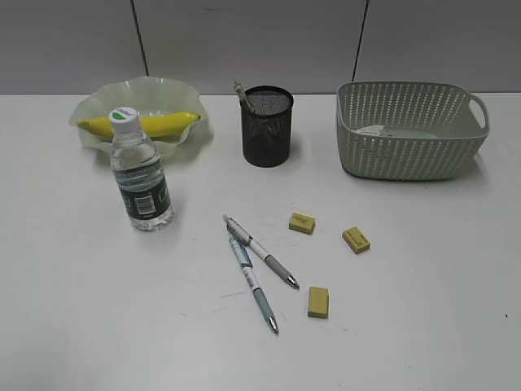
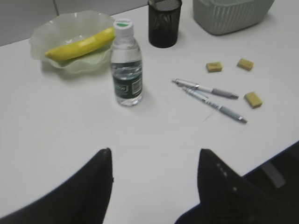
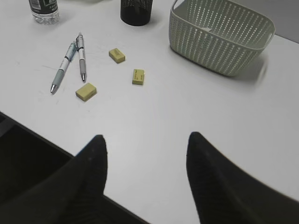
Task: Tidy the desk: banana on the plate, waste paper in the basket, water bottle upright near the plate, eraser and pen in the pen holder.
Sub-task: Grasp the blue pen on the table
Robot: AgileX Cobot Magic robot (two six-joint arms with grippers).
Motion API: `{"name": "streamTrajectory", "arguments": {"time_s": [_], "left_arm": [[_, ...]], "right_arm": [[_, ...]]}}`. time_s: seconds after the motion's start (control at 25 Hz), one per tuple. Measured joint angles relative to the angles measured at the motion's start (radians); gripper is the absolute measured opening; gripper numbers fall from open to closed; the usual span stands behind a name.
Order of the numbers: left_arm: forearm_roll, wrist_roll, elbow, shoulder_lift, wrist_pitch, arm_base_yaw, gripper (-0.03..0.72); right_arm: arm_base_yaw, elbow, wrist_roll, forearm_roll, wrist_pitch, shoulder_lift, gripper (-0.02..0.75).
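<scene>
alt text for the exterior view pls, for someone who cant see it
A white desk holds two silver-grey pens and three small yellow erasers lying loose at its centre. Behind them stand a clear water bottle, a yellow banana in a ruffled pale green plate, a black mesh pen holder and a sage-green perforated basket.

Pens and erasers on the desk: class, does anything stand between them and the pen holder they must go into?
Nothing visible does. The two pens and three erasers lie on bare desk in front of the pen holder; the water bottle stands off to the left, the basket to the right.
</scene>
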Motion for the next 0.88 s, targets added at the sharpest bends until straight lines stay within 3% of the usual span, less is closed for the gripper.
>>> {"name": "streamTrajectory", "arguments": {"time_s": [0.2, 0.4, 0.6, 0.88], "left_arm": [[-0.194, 0.0, -0.107, 0.328, -0.156, 0.0, 0.435], [-0.313, -0.004, -0.225, 0.712, -0.18, 0.0, 0.435], [-0.41, -0.15, -0.298, 0.978, -0.168, 0.0, 0.435], [-0.508, -0.316, -0.306, 1.228, -0.202, -0.032, 0.415]], "right_arm": [[0.001, 0.0, 0.002, 0.0, 0.0, 0.0, 0.438], [0.001, 0.0, 0.002, 0.0, 0.0, 0.0, 0.438], [0.001, 0.0, 0.002, 0.0, 0.0, 0.0, 0.438], [0.001, 0.0, 0.002, 0.0, 0.0, 0.0, 0.438]]}}
